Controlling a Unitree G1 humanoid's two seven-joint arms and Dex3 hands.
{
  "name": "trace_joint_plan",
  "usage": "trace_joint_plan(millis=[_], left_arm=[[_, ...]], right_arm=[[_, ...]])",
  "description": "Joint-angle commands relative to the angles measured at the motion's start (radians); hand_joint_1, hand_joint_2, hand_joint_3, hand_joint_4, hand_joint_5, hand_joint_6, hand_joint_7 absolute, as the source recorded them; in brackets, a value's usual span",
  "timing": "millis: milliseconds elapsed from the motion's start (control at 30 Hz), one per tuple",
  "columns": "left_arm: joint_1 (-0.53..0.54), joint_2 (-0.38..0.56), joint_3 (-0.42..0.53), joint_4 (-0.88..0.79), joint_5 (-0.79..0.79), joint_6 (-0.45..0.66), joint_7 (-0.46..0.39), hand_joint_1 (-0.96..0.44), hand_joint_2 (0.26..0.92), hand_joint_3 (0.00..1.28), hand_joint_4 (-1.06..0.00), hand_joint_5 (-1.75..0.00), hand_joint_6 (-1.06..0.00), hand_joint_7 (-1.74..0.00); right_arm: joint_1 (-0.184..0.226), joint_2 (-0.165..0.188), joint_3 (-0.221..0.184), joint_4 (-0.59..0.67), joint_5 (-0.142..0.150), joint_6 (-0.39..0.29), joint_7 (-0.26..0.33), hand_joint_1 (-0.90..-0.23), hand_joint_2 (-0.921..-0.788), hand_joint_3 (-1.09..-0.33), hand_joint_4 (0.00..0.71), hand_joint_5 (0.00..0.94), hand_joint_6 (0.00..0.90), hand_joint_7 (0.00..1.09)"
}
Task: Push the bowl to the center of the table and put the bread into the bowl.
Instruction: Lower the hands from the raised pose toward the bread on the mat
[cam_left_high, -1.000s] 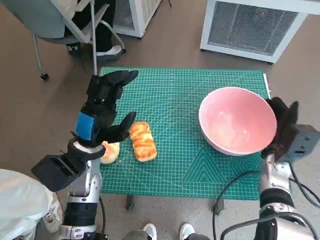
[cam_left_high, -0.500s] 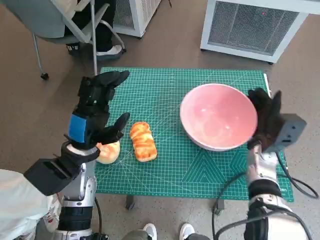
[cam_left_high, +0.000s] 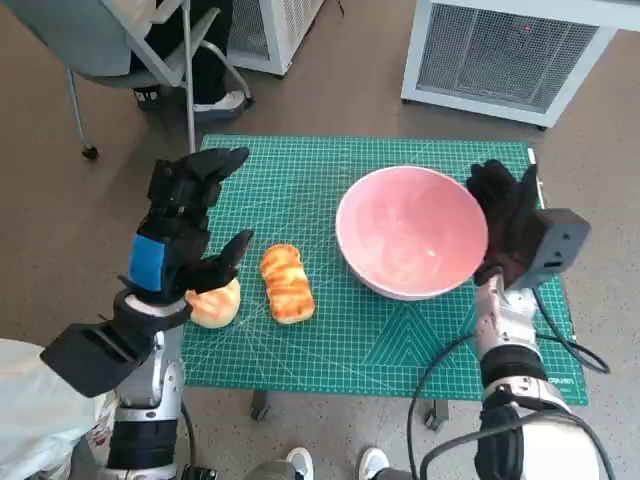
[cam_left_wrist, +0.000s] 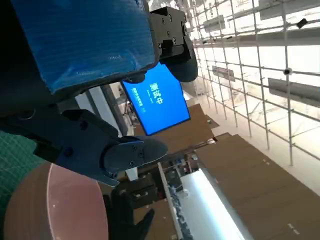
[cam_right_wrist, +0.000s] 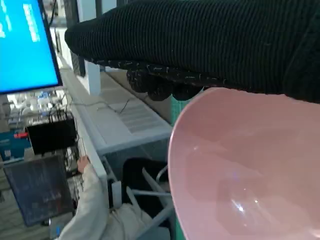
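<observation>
The right robot hand (cam_left_high: 508, 222), fingers spread flat against the bowl's (cam_left_high: 411, 232) rim and gripping nothing, has shoved the bowl inward over the last second, so it now sits near the middle of the table (cam_left_high: 330, 345) instead of by the edge on that hand's side. The left robot hand (cam_left_high: 180, 225) hovers with fingers apart and empty, the bread (cam_left_high: 286, 283) lying just beside its thumb. The push looks nearly done; picking up the bread comes next.

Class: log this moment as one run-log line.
right hand: pressing bowl rim | left hand: empty | bread: on mat
</observation>
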Motion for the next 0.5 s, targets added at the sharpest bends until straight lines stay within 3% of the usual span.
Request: trace_joint_plan(millis=[33,333,500], left_arm=[[0.010,0.020,0.004,-0.004,0.029,-0.016,0.004,-0.26,0.851,0.36,-0.16,-0.57,-0.10,-0.91],[0.008,0.057,-0.007,0.047,0.131,-0.069,0.014,-0.27,0.914,0.21,-0.30,-0.43,-0.17,-0.81],[-0.013,0.155,-0.019,0.122,0.263,-0.160,0.006,-0.29,0.920,0.17,-0.43,-0.25,-0.28,-0.64]], right_arm=[[-0.003,0.012,0.002,0.018,-0.002,0.029,0.006,-0.239,-0.921,-0.563,0.413,0.001,0.212,0.51],[-0.017,-0.002,0.019,0.013,-0.016,0.019,-0.009,-0.255,-0.921,-0.561,0.409,0.000,0.212,0.52],[-0.027,-0.019,0.029,-0.009,-0.016,-0.033,-0.008,-0.237,-0.921,-0.552,0.407,0.000,0.193,0.56]])
